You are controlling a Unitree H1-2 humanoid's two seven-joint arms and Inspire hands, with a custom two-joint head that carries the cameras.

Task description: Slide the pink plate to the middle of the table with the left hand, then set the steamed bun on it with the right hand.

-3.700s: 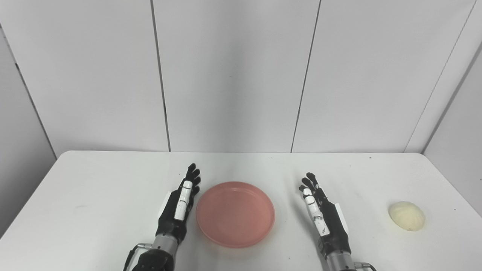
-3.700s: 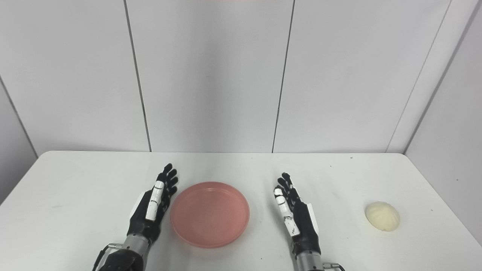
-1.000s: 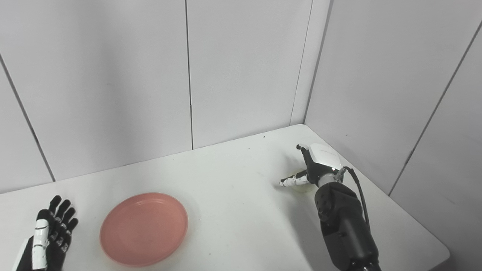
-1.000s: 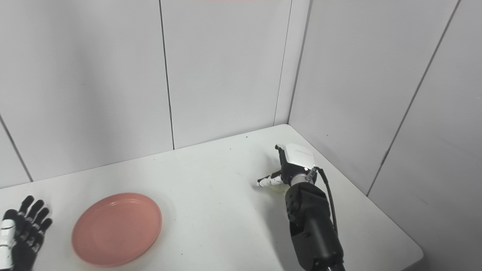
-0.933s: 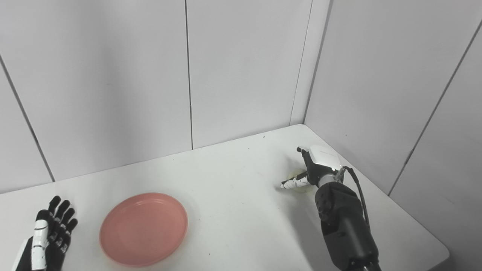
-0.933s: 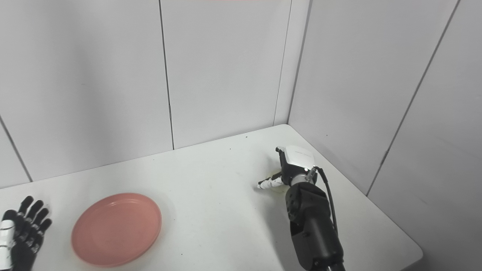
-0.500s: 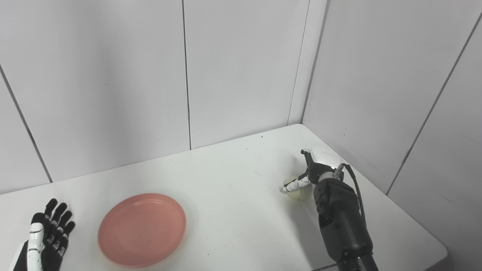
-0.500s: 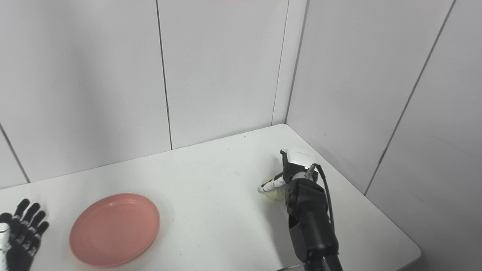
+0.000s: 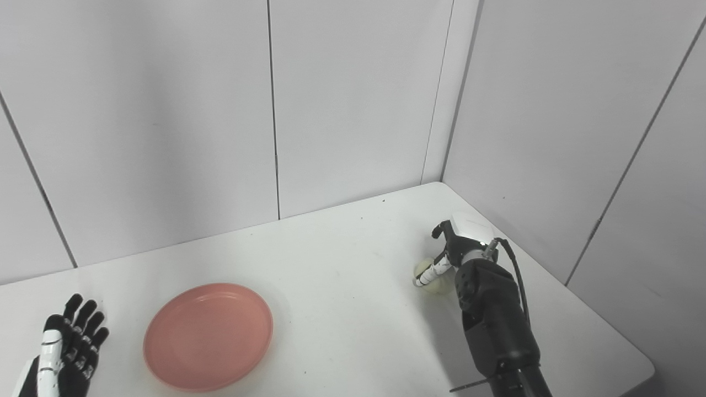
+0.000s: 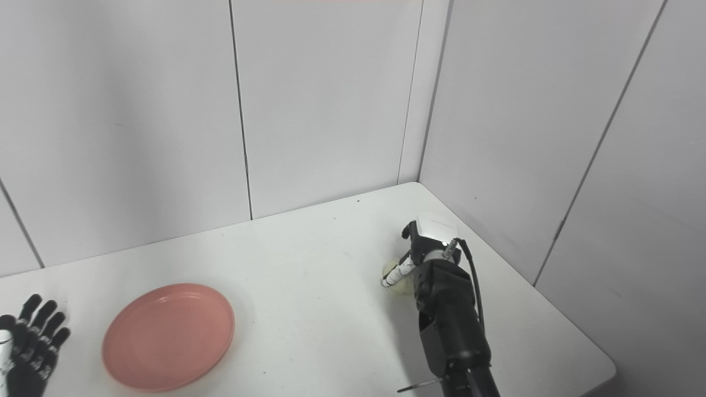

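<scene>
We see the right hand (image 9: 453, 248) at the far right of the table (image 9: 342, 309), near the corner where the two walls (image 9: 353, 99) meet. It is seen from behind, its white back plate uppermost, and its fingers curl down around the steamed bun (image 9: 432, 275). One white-tipped finger (image 9: 427, 275) lies across the near left side of the bun and touches it; the other fingers pass over the far side and are mostly hidden behind the wrist. We cannot tell how firmly, if at all, the hand grips the bun, nor whether the bun rests on the table or is raised just clear of it. The bun shows only in part, as a pale cream, rounded lump below and to the left of the hand; its surface detail is too small to make out. The dark forearm (image 9: 496, 325) runs from the hand toward the bottom edge, with a black cable (image 9: 515, 270) looping beside the wrist.

The pink plate (image 9: 208, 336) lies flat on the table well to the left of the bun, with nothing on it. It is round and shallow, with a low raised rim.

The left hand (image 9: 65, 353) rests at the lower left corner, just left of the plate and not touching it. Its fingers are spread apart and it holds nothing.
</scene>
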